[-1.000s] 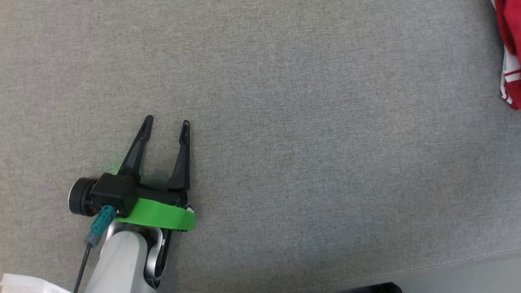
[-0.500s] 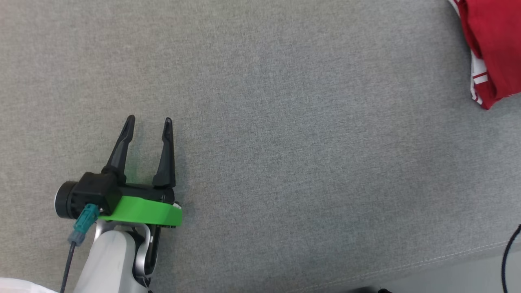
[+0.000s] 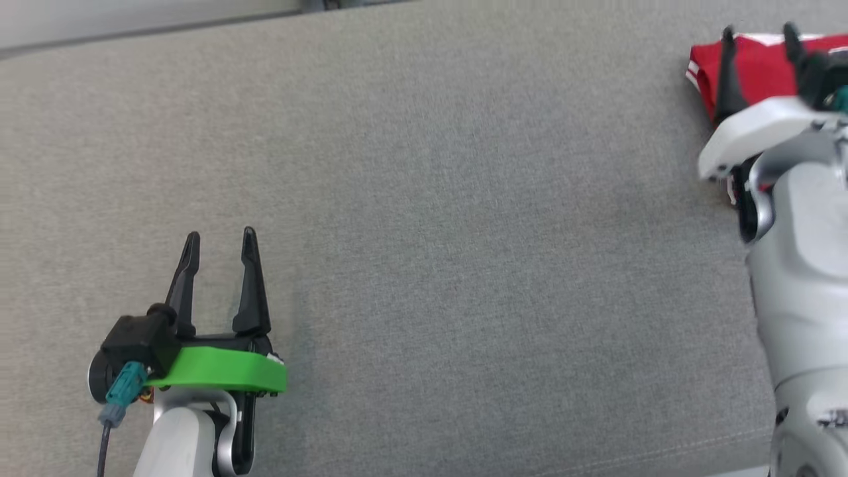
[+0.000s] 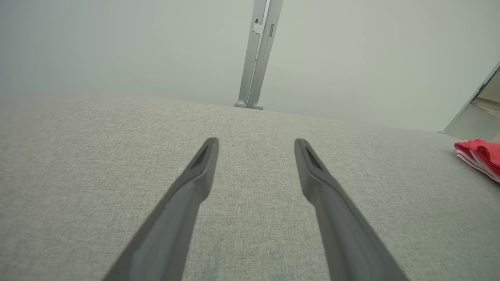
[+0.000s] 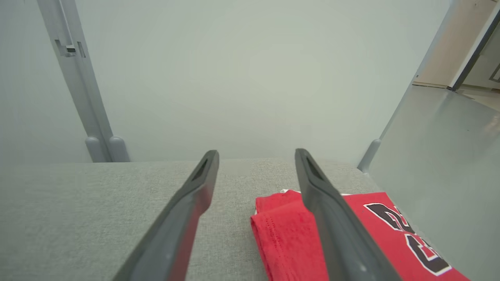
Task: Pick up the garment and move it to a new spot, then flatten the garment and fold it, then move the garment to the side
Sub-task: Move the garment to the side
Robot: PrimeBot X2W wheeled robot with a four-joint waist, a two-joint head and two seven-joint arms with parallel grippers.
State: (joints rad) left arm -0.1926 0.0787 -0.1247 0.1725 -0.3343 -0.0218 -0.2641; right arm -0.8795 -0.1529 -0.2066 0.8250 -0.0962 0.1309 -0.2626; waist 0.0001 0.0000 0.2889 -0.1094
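Nearest the robot, lower left of the head view: left gripper (image 3: 220,233), fingers spread, nothing between them, over bare grey fabric surface (image 3: 464,232). Its wrist view confirms the left gripper (image 4: 256,142) parted above bare cloth.

Right edge, head view: pale right forearm with right gripper (image 3: 758,30), fingers apart, grasping nothing. Half a second ago this arm was out of frame.

Beyond those fingertips, top right: garment (image 3: 755,66), red with white trim, lying on the surface near its far right corner.

Change noted: the whole head picture has shifted, so the camera has swung. The garment's slide from the right margin to the top right is that swing, not a move of the cloth. The left gripper is as wide apart as before.

Meaning, as judgement: the right arm is lined up on the garment, which already looks folded. Whether this is an approach to grasp or a parting after setting it aside cannot be told.

Right wrist view adds: right gripper (image 5: 256,152) with one finger over the garment (image 5: 281,230), the other over bare fabric; stitched fold edge; black numerals (image 5: 410,234); floor (image 5: 441,128) just past the surface's end.

Left wrist view adds: garment (image 4: 478,154) well apart from the left gripper; layered edges visible; grey post (image 4: 258,50) against the wall behind.
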